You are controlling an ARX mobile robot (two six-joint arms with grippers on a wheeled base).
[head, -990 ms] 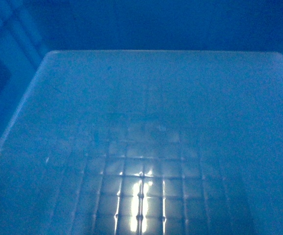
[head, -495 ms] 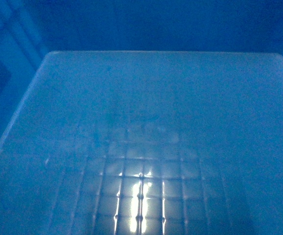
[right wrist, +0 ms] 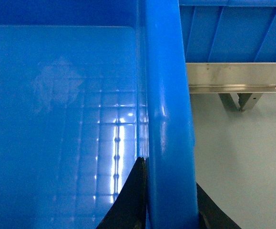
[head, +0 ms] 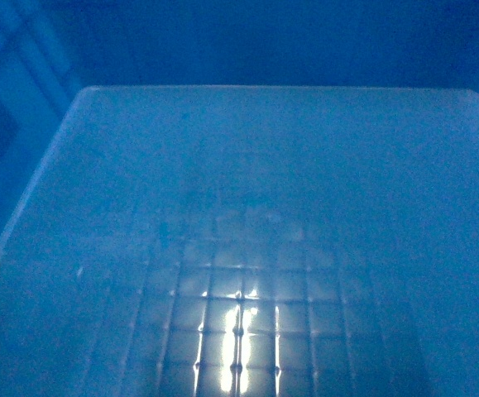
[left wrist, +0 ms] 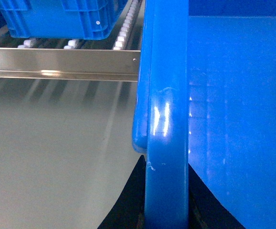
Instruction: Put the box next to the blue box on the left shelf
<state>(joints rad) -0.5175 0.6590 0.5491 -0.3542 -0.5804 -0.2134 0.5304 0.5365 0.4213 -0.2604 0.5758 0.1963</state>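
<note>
The box [head: 239,207] is a bright-blue open crate whose grid floor and far wall fill the head view. My left gripper [left wrist: 166,162] is shut on its left rim [left wrist: 166,109], one dark finger on each side of the rim. On the opposite rim [right wrist: 166,95] my right gripper [right wrist: 168,171] is shut the same way. Another blue box [left wrist: 56,19] sits on a roller shelf ahead and to the left of the held box, behind a steel rail [left wrist: 61,62]. The held box's far left corner reaches to that rail.
White rollers [left wrist: 126,28] run under the shelved box. To the right, a further blue crate [right wrist: 233,33] stands behind a steel rail [right wrist: 233,76] on a bracket [right wrist: 238,100]. Grey floor [left wrist: 47,157] lies below both rims.
</note>
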